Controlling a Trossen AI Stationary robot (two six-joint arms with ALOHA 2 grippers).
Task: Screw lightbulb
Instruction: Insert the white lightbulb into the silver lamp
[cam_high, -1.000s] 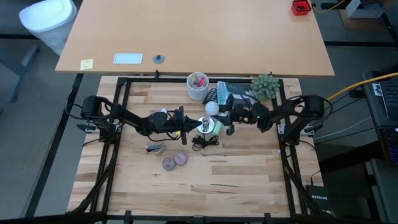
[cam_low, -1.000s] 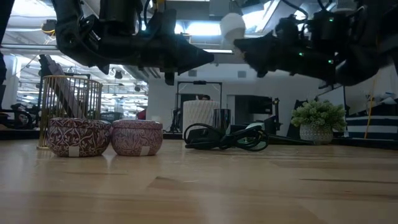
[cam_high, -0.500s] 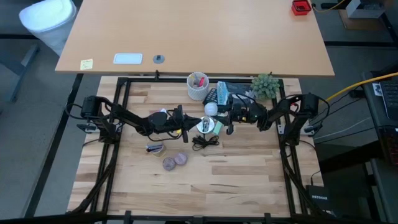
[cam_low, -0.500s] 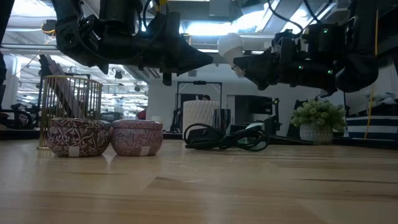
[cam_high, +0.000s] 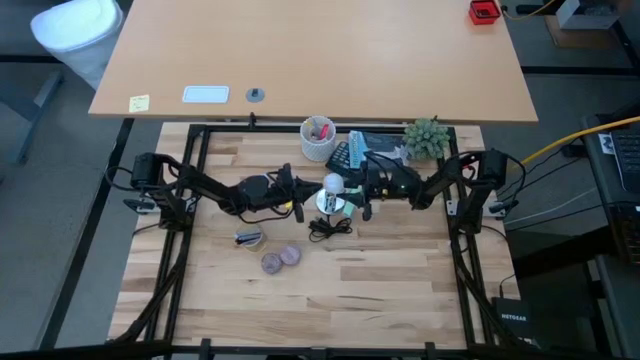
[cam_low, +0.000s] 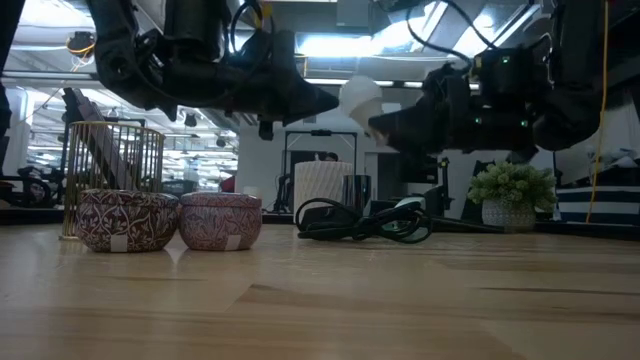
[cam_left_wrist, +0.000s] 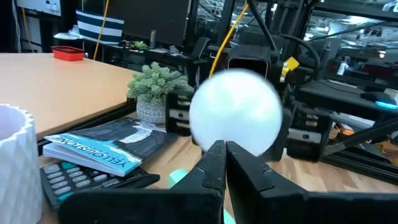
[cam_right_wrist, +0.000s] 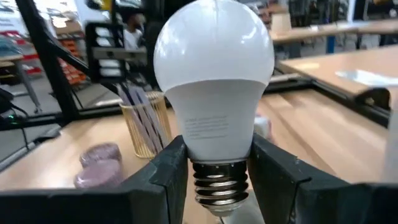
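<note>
Gripping the bulb (cam_right_wrist: 213, 87) by its neck, the right gripper (cam_right_wrist: 214, 167) has been lowered beside the shut, empty left gripper (cam_left_wrist: 224, 163); socket alignment is judged next.

Book (cam_left_wrist: 102, 149) lying flat on the worktop (cam_left_wrist: 323, 186), seen from the left wrist view: title along its light-blue edge reads "YELLOWSTONE".

Dark box (cam_high: 510, 318) beside the worktop frame, high view: white lettering reads "NETGEAR".

Lightbulb (cam_right_wrist: 214, 87), right wrist view: grey print on the white neck, too small to read.

Calculator (cam_left_wrist: 65, 180): key markings not legible.
</note>
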